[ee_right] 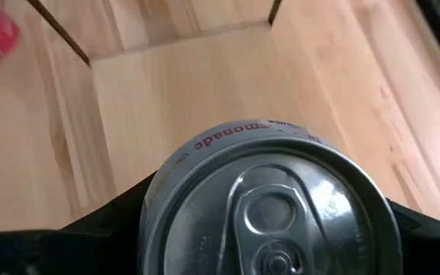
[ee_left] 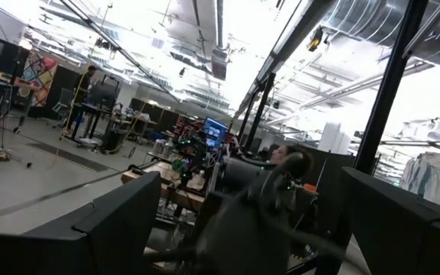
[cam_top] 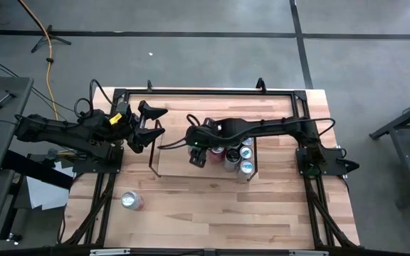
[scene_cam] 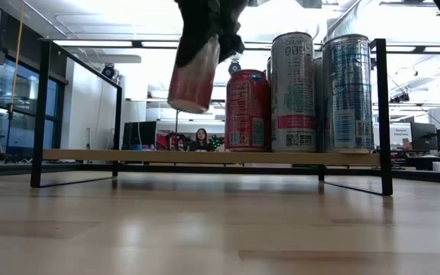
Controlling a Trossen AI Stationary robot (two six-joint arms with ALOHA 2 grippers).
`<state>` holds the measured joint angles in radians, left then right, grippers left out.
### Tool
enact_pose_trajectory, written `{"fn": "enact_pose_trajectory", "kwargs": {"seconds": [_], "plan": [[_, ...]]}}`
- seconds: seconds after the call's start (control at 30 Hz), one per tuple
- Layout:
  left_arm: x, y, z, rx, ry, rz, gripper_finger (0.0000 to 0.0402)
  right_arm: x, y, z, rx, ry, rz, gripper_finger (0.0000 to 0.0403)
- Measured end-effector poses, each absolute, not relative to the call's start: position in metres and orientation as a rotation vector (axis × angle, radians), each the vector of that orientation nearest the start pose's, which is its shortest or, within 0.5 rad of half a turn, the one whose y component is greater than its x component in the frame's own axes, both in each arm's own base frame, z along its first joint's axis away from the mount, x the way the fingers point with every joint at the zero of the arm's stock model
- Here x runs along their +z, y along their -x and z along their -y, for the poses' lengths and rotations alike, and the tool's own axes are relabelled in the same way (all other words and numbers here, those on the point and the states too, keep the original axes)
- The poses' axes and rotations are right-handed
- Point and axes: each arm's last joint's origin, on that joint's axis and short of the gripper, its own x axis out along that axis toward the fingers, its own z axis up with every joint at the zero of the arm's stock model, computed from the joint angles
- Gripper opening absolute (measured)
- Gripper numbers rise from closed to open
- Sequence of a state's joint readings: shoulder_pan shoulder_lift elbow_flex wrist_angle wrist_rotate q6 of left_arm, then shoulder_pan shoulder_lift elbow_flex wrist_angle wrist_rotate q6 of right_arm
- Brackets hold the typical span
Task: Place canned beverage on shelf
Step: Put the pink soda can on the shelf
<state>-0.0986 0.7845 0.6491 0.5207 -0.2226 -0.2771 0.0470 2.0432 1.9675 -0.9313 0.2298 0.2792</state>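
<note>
The wood counter (cam_top: 212, 220) carries the low shelf (cam_top: 180, 162), where several cans (cam_top: 240, 158) stand at its right end. The right gripper (cam_top: 198, 153) hangs above the shelf, its jaws pinching a pink can (scene_cam: 194, 75) clear of the board, tilted. The left gripper (cam_top: 148, 124) waits past the shelf's left end, jaws spread; another can (cam_top: 132, 201) stands on the counter nearer the front.

Overhead view evenly lit, soft, no hard shadows on surface (cam_top: 212, 206). Low view strongly backlit: ceiling lights blown white, cans (scene_cam: 296, 92) clear-faced against glare, faint shade under shelf (scene_cam: 128, 156), near boards out of focus. Held can (scene_cam: 195, 75) smeared by blur. Left wrist view tilted, hazy, bright ceiling washed out, own fingers (ee_left: 121, 221) blurred dark masses. Right wrist view warm; can top (ee_right: 270, 206) close and soft, wood behind blurred.
</note>
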Motion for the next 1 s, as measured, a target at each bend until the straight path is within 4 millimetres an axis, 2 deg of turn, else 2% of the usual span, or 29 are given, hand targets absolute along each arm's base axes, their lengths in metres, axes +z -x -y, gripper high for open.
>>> {"fn": "enact_pose_trajectory", "kwargs": {"seconds": [0.43,0.67,1.0], "plan": [[0.353,-0.173,0.011,0.069,0.335,0.396,0.0355,0.261,-0.452,-0.012,-0.33,-0.101,-1.077,0.0282],[0.352,-0.173,0.011,0.067,0.343,0.396,0.0355,0.254,-0.454,-0.009,-0.35,-0.098,-1.096,0.031],[0.352,-0.173,0.011,0.067,0.344,0.396,0.0355,0.255,-0.454,-0.005,-0.347,-0.106,-1.094,0.0318]]}}
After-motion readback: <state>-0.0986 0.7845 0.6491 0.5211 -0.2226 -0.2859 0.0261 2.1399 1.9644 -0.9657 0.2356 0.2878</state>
